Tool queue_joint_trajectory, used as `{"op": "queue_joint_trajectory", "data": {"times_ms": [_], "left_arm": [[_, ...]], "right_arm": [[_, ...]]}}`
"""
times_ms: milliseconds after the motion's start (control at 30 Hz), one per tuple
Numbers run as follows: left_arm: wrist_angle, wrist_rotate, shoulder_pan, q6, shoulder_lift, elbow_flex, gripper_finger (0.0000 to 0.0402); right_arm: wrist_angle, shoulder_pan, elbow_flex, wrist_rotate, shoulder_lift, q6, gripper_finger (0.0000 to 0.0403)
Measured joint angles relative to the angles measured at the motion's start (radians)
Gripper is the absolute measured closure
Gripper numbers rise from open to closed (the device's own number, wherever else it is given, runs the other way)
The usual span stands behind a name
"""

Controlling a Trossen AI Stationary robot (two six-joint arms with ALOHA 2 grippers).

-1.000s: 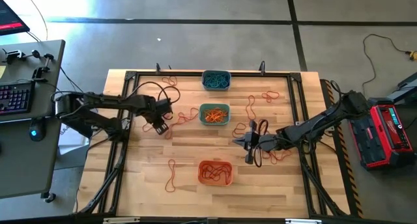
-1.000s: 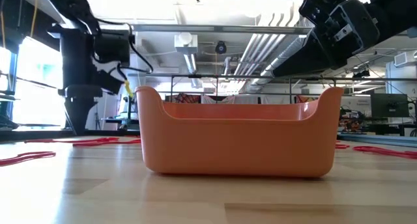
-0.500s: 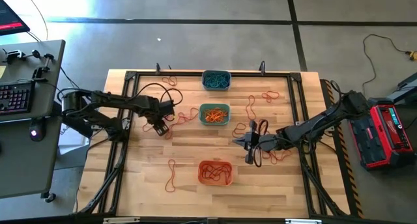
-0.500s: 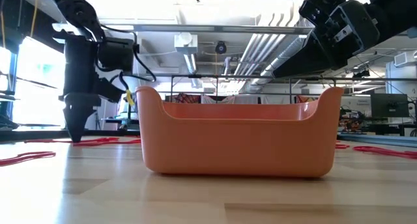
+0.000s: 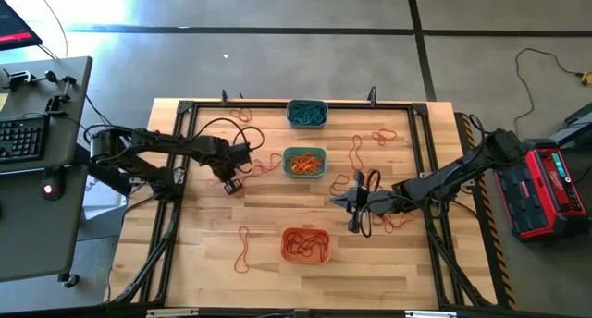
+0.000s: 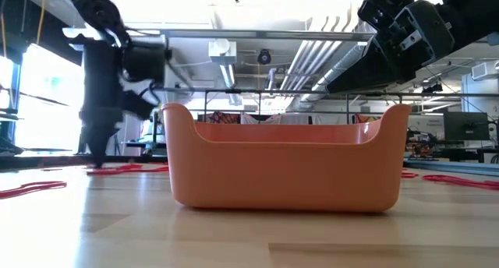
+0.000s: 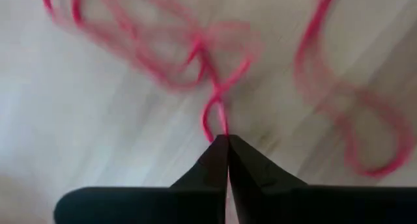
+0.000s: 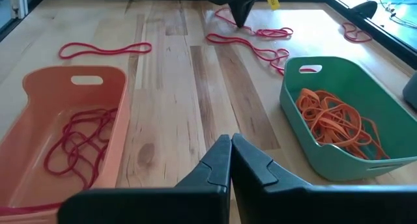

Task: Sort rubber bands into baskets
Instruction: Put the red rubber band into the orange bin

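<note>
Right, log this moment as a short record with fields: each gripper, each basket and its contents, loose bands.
left gripper: shut on a red rubber band, down at the wooden table, left of the teal-green plastic basket
right gripper: shut, empty, waiting right of centre
teal-green plastic basket: orange bands inside
orange plastic basket: red bands inside
grey-blue plastic basket: blue-teal bands inside
loose red bands: scattered on the table
</note>
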Motion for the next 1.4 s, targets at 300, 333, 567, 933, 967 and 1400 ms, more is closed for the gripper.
{"op": "queue_joint_trajectory", "data": {"times_ms": [300, 333, 567, 933, 967, 1400], "left_arm": [[-0.038, -0.016, -0.103, 0.017, -0.002, 0.124, 0.0401], [-0.044, -0.016, -0.117, 0.017, -0.002, 0.137, 0.0401], [-0.044, -0.017, -0.227, 0.007, -0.002, 0.239, 0.0401], [-0.043, -0.021, -0.373, -0.072, -0.003, 0.407, 0.0401], [-0.04, -0.025, -0.385, -0.075, -0.003, 0.421, 0.0401], [0.14, -0.011, -0.539, -0.093, 0.1, 0.568, 0.0401]], "right_arm": [[-0.001, 0.0, 0.0, 0.0, 0.0, 0.005, 0.0403], [-0.001, 0.0, 0.0, 0.0, 0.0, 0.005, 0.0403], [-0.002, 0.0, 0.0, 0.0, 0.0, 0.005, 0.0403], [-0.002, 0.0, 0.0, 0.0, 0.0, 0.002, 0.0403], [-0.002, 0.0, 0.0, 0.0, 0.0, 0.002, 0.0403], [0.001, 0.0, 0.0, 0.0, -0.001, 0.002, 0.0403]]}}
